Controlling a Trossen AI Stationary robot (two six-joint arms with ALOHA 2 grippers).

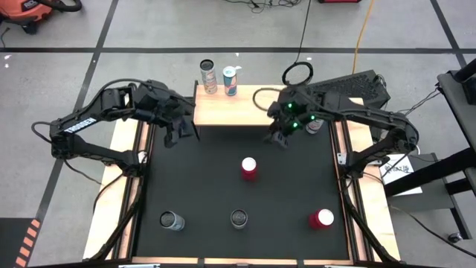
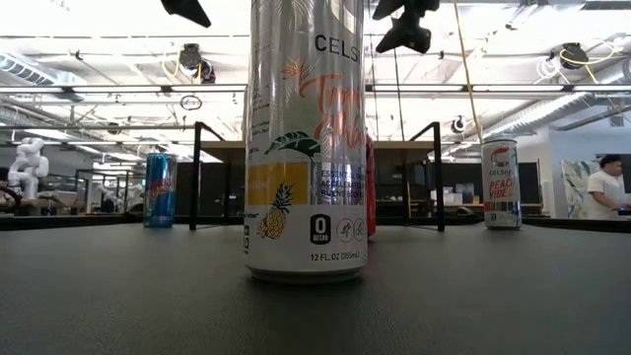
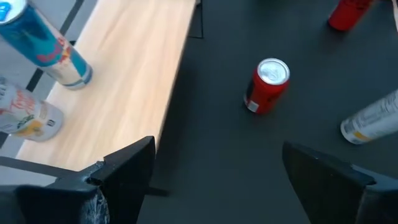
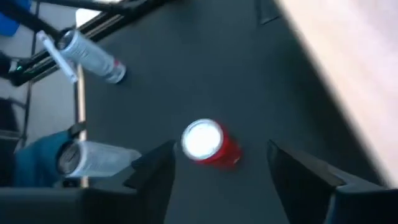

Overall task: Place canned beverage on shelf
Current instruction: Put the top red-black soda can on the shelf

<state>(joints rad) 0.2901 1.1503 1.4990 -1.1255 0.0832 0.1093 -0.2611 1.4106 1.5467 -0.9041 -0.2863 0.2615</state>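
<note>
1. The right gripper (image 1: 280, 139) hangs over the black mat (image 1: 208, 179) just off the shelf's front edge, fingers (image 4: 155, 177) spread wide and holding nothing; in the right wrist view a red can (image 4: 208, 143) stands between and beyond them.
2. From the mat's centre, that red can (image 1: 249, 167) sits at about 12 o'clock, upright, apart from the gripper.
3. The left gripper (image 1: 178, 134) hovers at about 10 o'clock by the shelf's left front corner, its fingers (image 3: 127, 171) likewise parted and empty.
4. The shelf (image 1: 230, 112) lies at 12 o'clock on the far edge; two cans stand at its back left, a pale can (image 1: 209, 77) beside a teal can (image 1: 230, 80).
5. Along the near edge: a blue can (image 1: 172, 220) at 7 o'clock, a pineapple-print can (image 1: 239, 217) at 6, another red can (image 1: 321, 219) at 5.
</note>
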